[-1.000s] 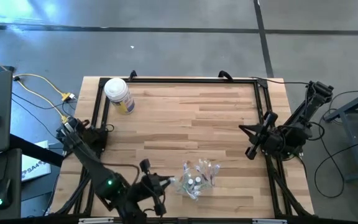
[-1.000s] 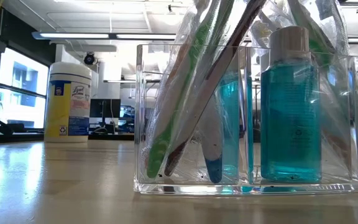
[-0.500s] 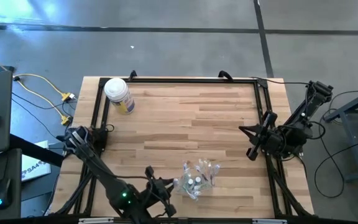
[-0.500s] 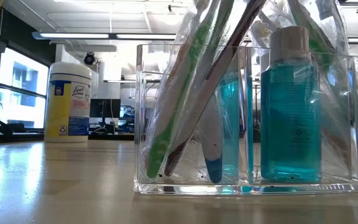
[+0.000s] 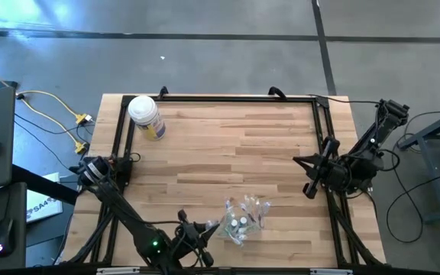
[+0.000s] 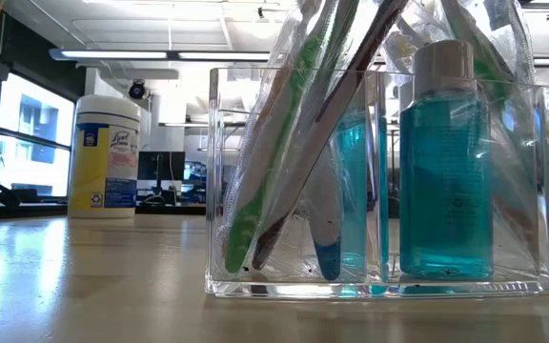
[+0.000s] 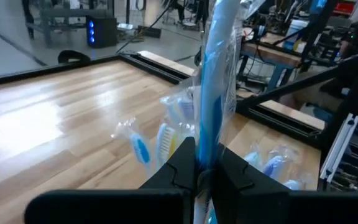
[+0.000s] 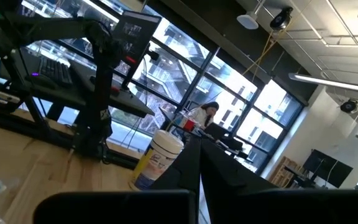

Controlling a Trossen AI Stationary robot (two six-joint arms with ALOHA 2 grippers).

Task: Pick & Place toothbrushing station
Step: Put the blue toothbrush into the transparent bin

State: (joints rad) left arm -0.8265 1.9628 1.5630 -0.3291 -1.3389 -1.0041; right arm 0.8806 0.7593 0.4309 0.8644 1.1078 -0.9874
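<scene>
My left gripper [image 7: 197,171] is pinching a blue plastic-wrapped toothbrush [image 7: 213,81] at the wooden table's [image 5: 228,145] near edge, just left of the clear plastic holder [image 5: 239,218] bristling with pastel toothbrushes; my right gripper [image 5: 309,186] is waiting closed and empty at the right edge

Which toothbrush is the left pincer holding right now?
The blue wrapped toothbrush, clamped upright in the left pincer; the other toothbrushes are beyond it, ungripped.
</scene>
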